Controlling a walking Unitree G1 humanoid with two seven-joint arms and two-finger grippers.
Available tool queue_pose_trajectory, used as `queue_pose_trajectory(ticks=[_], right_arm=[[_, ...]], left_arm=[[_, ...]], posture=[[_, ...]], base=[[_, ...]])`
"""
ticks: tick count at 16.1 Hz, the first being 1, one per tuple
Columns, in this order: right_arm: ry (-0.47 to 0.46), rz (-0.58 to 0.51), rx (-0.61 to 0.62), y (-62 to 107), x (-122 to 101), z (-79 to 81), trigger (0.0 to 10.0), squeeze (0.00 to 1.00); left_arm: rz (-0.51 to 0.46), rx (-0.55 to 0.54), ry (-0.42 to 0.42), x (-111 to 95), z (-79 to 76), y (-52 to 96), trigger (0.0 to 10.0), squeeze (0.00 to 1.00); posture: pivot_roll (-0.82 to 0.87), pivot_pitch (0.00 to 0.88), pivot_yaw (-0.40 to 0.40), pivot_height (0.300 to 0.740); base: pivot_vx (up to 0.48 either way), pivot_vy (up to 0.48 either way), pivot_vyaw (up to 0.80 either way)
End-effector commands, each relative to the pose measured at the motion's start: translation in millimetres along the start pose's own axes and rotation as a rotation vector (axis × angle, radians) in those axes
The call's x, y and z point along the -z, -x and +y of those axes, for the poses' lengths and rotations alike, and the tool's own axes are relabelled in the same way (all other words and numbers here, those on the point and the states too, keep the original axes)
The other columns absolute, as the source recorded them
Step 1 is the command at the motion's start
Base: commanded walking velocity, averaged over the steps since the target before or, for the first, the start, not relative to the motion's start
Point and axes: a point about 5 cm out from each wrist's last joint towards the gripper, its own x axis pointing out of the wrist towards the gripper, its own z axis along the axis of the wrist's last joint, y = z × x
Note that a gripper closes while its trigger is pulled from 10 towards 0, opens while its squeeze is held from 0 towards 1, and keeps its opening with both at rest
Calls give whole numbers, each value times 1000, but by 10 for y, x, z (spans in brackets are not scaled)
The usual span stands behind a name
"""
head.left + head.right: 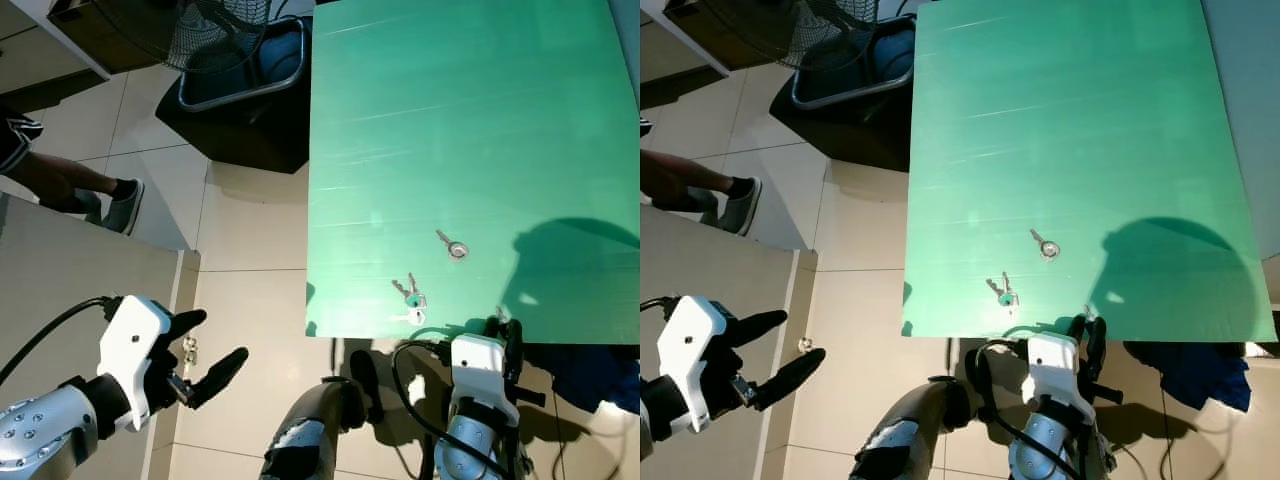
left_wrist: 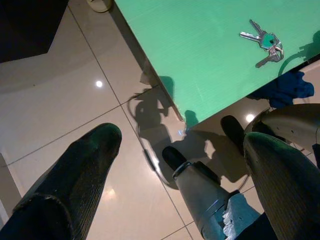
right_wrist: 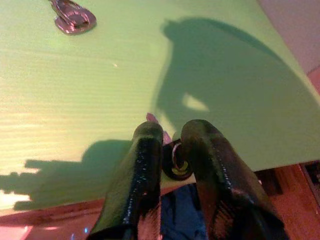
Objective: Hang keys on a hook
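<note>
A bunch of silver keys with a teal cap (image 1: 410,295) lies on the green table (image 1: 470,120) near its front edge; the keys (image 2: 265,41) also show in the left wrist view. A small metal hook (image 1: 452,246) sits on the tabletop just beyond them, and the hook (image 3: 72,17) appears far ahead in the right wrist view. My right gripper (image 1: 505,330) is at the table's front edge, right of the keys, fingers (image 3: 145,150) slightly apart with a small metal object between them. My left gripper (image 1: 215,345) hovers open over the floor, left of the table.
A fan and a dark bin (image 1: 245,70) stand at the back left. A person's leg and shoe (image 1: 120,200) are on the left, by a beige counter (image 1: 80,270). Blue cloth (image 1: 590,375) lies on the floor under the table's right corner.
</note>
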Motion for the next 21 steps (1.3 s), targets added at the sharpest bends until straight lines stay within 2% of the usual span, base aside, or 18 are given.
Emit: queue_pose_trajectory(ticks=[1, 2, 4, 5, 6, 7, 8, 9, 10, 12, 13, 14, 16, 18, 19, 20, 21], right_arm=[[5, 61, -23, 92, 77, 51, 6235, 0], [-7, 61, -19, 67, 38, 44, 10000, 0], [-22, 7, -6, 7, -104, 12, 10000, 0], [-6, -127, -12, -51, -304, -16, 10000, 0], [-5, -200, -26, -75, -434, -29, 10000, 0], [-3, -224, -37, -94, -466, -24, 10000, 0], [0, -272, -65, -141, -538, -25, 10000, 0], [5, -281, -71, -186, -525, -32, 10000, 0], [1, -269, -82, -253, -495, -43, 10000, 0], [-85, -159, -74, -400, -420, -88, 10000, 0], [-166, -71, -85, -534, -362, -104, 10000, 0], [-195, -34, -104, -633, -335, -95, 10000, 0], [-264, -14, -96, -863, -391, -152, 10000, 0], [-292, 28, -98, -950, -337, -191, 10000, 0], [-282, 40, -118, -960, -303, -155, 10000, 0], [-284, 44, -167, -955, -285, -109, 10000, 0], [-284, 33, -211, -924, -277, -77, 10000, 0]], left_arm=[[36, -17, 16, 70, 14, 26, 10000, 0], [38, -18, 16, 80, 14, 3, 10000, 0], [21, -27, 20, 117, 18, -128, 10000, 0], [-20, -33, 39, 135, 21, -337, 10000, 0], [-51, -35, 46, 114, 23, -465, 10000, 0], [-66, -38, 48, 113, 25, -547, 10000, 0], [-111, -48, 54, 97, 32, -800, 10000, 0], [-124, -47, 57, 105, 27, -958, 10000, 0], [-129, -36, 48, 117, 9, -1122, 10000, 0], [-152, -25, 46, 92, 24, -1341, 10000, 0], [-176, -25, 20, 32, 56, -1521, 10000, 0], [-192, -37, 16, -17, 101, -1637, 10000, 0], [-215, -89, 32, -91, 194, -1846, 10000, 0], [-214, -97, 41, -120, 199, -1947, 10000, 0], [-214, -96, 38, -138, 188, -2003, 10000, 0], [-216, -105, 68, -120, 201, -2029, 10000, 0], [-204, -139, 151, -77, 260, -2024, 10000, 0]], posture=[[7, 460, 400, 740], [3, 457, 399, 740], [-33, 419, 374, 740], [-85, 346, 341, 740], [-106, 312, 326, 740], [-122, 286, 316, 740], [-165, 216, 291, 740], [-191, 168, 279, 740], [-214, 121, 267, 740], [-262, 10, 260, 740], [-273, 0, 259, 740], [-285, 0, 259, 740], [-322, 0, 247, 740], [-339, 0, 246, 740], [-342, 0, 250, 740], [-343, 0, 247, 740], [-340, 0, 237, 740]], base=[[0, 0, 0], [0, 0, 0], [0, 0, 0], [0, 0, 0], [0, 0, 0], [0, 0, 0], [0, 0, 0], [0, 0, 0], [0, 0, 0], [0, 0, 0], [0, 0, 0], [0, 0, 0], [0, 0, 0], [0, 0, 0], [0, 0, 0], [0, 0, 0], [0, 0, 0]])
